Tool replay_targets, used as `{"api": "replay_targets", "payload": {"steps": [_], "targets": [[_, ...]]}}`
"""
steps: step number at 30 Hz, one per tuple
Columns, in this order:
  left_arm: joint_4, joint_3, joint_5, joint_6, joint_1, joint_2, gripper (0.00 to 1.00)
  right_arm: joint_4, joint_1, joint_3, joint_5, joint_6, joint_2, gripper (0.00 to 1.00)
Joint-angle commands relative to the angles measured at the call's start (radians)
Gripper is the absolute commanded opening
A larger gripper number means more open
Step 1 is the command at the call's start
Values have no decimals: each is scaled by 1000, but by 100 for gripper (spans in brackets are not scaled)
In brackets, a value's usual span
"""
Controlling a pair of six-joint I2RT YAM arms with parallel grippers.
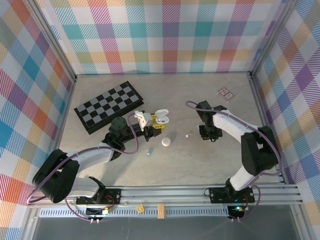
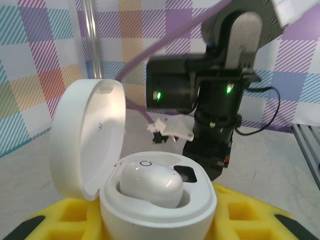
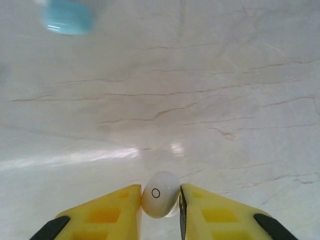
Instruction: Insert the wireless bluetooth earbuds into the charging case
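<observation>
Holds in the left gripper point(image 2: 155, 227) an open white case point(image 2: 165, 202), jaws closed on its base, lid tipped back, with one earbud point(image 2: 150, 184) seated in its well. Pinches in the right gripper point(image 3: 160, 212) a second earbud point(image 3: 160, 194), touching both narrow yellow jaws, near the pale table point(image 3: 200, 100).

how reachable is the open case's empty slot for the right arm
Probably yes: the left end effector holds the charging case lid-back, its empty slot exposed on top, and the right end effector, pinching an earbud, stands close opposite, nothing tall between.
</observation>
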State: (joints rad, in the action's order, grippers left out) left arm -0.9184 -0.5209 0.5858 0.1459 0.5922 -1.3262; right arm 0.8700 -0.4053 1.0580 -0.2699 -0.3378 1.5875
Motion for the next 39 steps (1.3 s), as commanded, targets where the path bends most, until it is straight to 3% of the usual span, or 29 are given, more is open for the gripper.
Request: {"api": "replay_targets", "payload": {"steps": [1,11,22,32,39], "targets": [[-21,-31,27,-3,-3,-16,34,-32,4,-9,200,28,-82,26],[-43,-63,38,-11,18,-74,34,-50,4,31,500,53,-230,27],[-32,-82,45,-12,23,-95,33,-64,4,66,639,69,-304,28],[6,-122,49,12,52,-133,33,-170,5,101,884,28,-357,28],[-31,-97,-1,-23,35,-121,33,-154,4,89,776,31,-327,31]]}}
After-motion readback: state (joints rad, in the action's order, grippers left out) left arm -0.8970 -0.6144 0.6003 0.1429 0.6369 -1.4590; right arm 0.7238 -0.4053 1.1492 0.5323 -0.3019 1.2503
